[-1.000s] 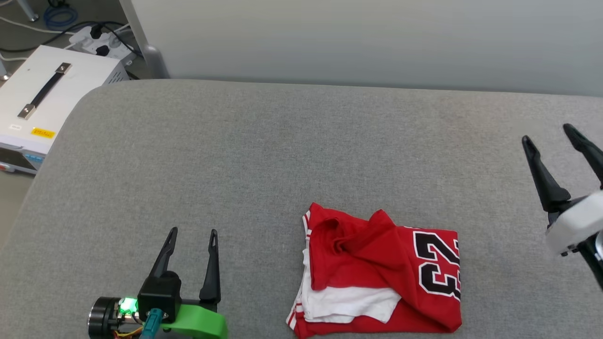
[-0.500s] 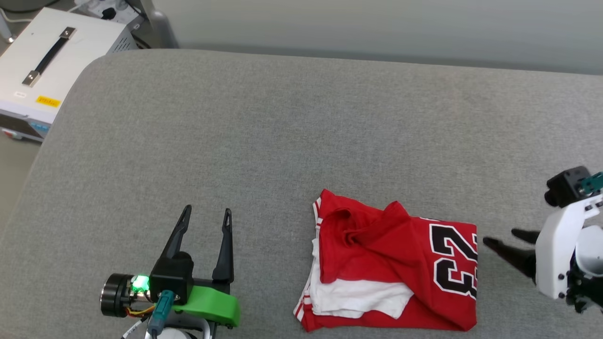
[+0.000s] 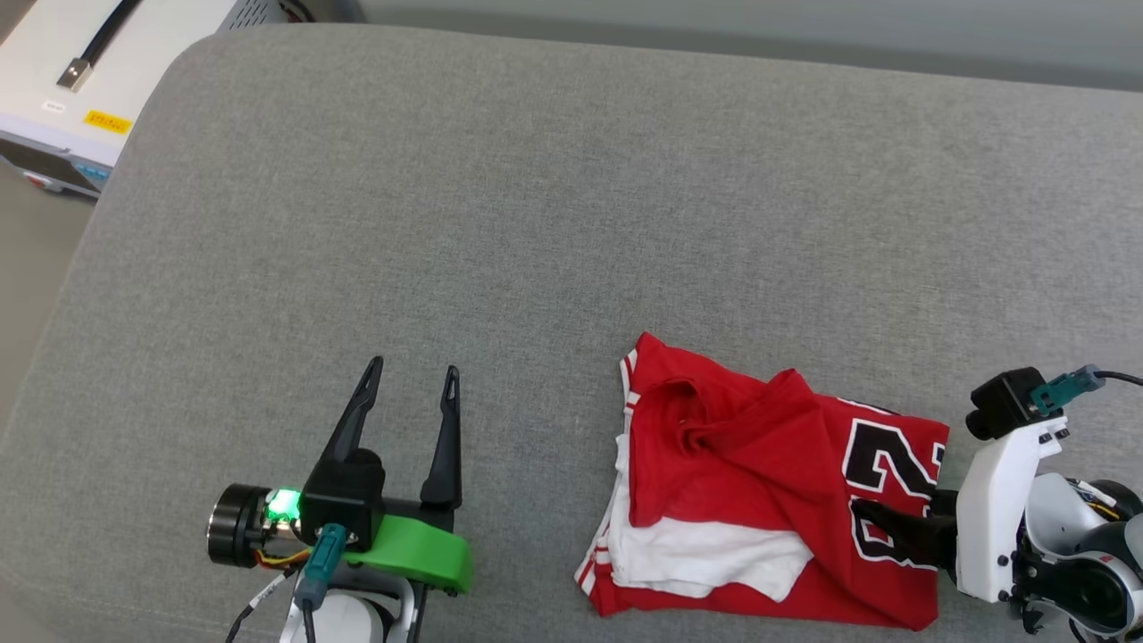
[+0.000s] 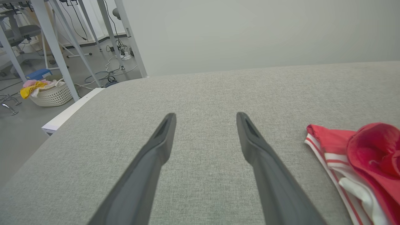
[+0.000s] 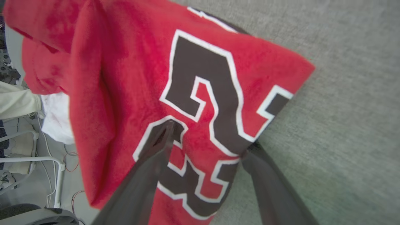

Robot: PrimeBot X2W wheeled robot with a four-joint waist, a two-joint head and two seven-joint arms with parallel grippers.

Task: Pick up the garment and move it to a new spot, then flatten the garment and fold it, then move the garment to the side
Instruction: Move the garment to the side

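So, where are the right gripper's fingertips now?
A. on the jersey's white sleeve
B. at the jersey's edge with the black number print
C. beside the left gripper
B: the right wrist view shows the right gripper open at the red jersey, at its numbered edge, one finger over the black print, the other beside that edge by the grey fabric surface.
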